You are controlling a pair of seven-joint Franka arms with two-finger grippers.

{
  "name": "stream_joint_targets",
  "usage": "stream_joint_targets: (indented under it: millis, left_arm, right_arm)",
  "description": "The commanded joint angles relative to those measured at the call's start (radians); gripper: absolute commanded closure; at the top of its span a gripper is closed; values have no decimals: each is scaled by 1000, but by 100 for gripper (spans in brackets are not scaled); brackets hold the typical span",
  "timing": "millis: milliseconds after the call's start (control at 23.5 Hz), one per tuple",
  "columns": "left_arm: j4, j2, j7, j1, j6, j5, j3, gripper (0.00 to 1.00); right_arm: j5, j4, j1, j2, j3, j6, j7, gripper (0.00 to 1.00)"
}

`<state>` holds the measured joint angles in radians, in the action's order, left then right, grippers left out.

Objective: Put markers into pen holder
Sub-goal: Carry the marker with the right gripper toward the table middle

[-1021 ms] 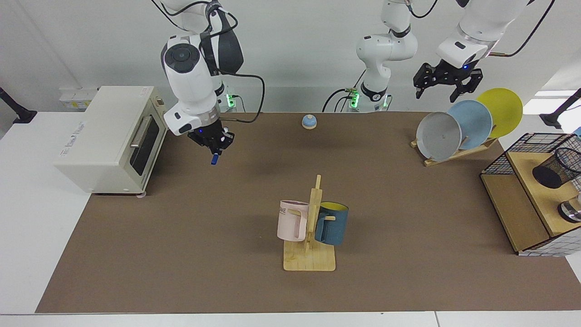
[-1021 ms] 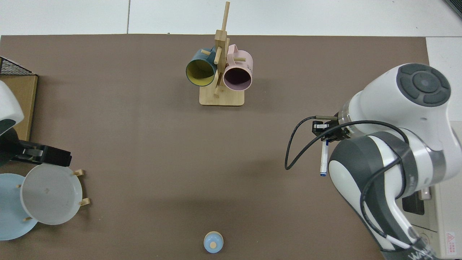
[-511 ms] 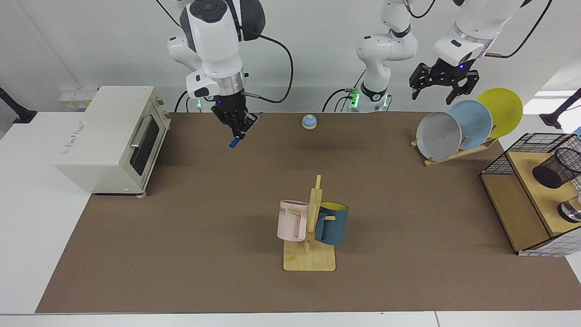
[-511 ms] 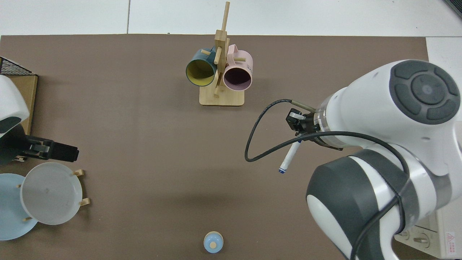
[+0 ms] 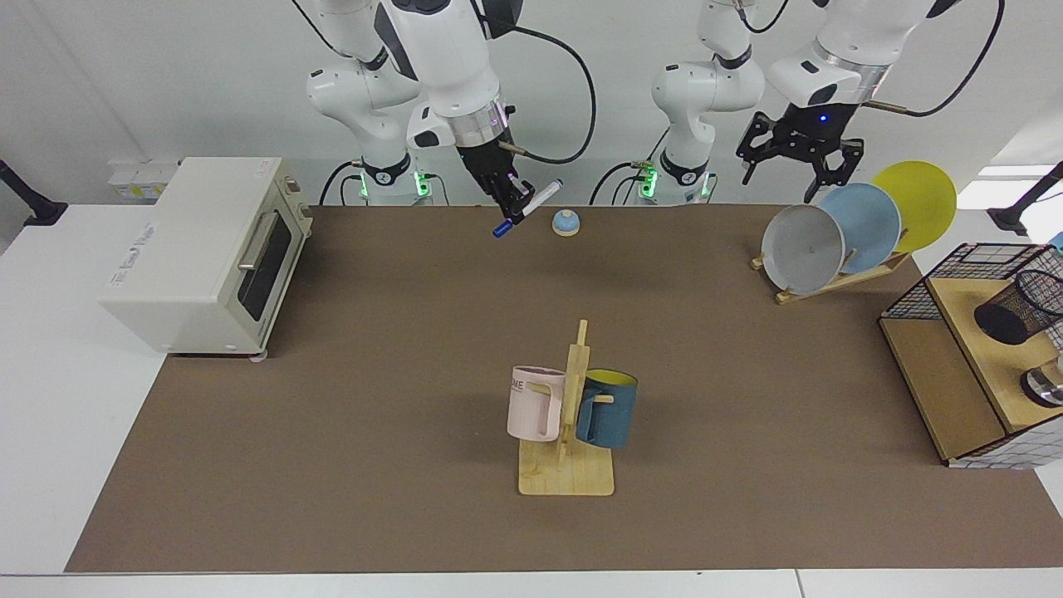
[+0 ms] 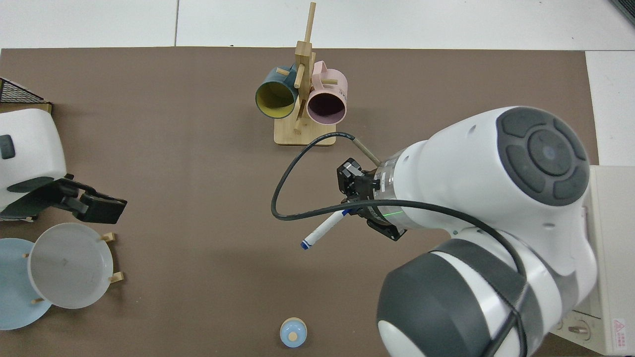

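Marker (image 5: 526,208) aloft, clamped in the right gripper (image 5: 513,202) over the brown mat's (image 5: 332,415) far edge.
Near to far: two mugs (image 5: 573,405) on one rack, one pen holder (image 5: 1017,306) at 3 o'clock (well apart), three plates (image 5: 859,224), left gripper (image 5: 793,159) spread above them; marker slants toward 8 o'clock; white wall behind.

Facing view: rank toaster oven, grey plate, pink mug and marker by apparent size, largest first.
1. Toaster oven
2. Grey plate
3. Pink mug
4. Marker, held by the right gripper
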<state>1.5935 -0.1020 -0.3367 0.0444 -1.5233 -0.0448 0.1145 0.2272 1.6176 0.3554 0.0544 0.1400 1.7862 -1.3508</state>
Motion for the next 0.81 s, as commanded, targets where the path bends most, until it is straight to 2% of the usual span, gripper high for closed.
stream_joint_targets:
  millis: [0,213,383,638,766]
  left_arm:
    - [28,-13,-71,75,-80,-13,-10,2]
    - [31,-15,-156,172,-109,-58,-10,1]
    - [31,-18,-157,235,-112,-76,1,4]
    - [33,-12,-247,282,-147,-153,7,5]
    - [34,10,-257,327,-161,-155,13,6]
  right_arm:
    - [14,-21,7,19,0,41,-122,100]
    - [3,-15,42,28,-2,81,-207,100]
    - [-22,-16,56,42,-2,85,-258,100]
    - [-23,-16,56,51,-2,85,-277,100]
    - [-25,-16,56,51,-3,85,-278,100]
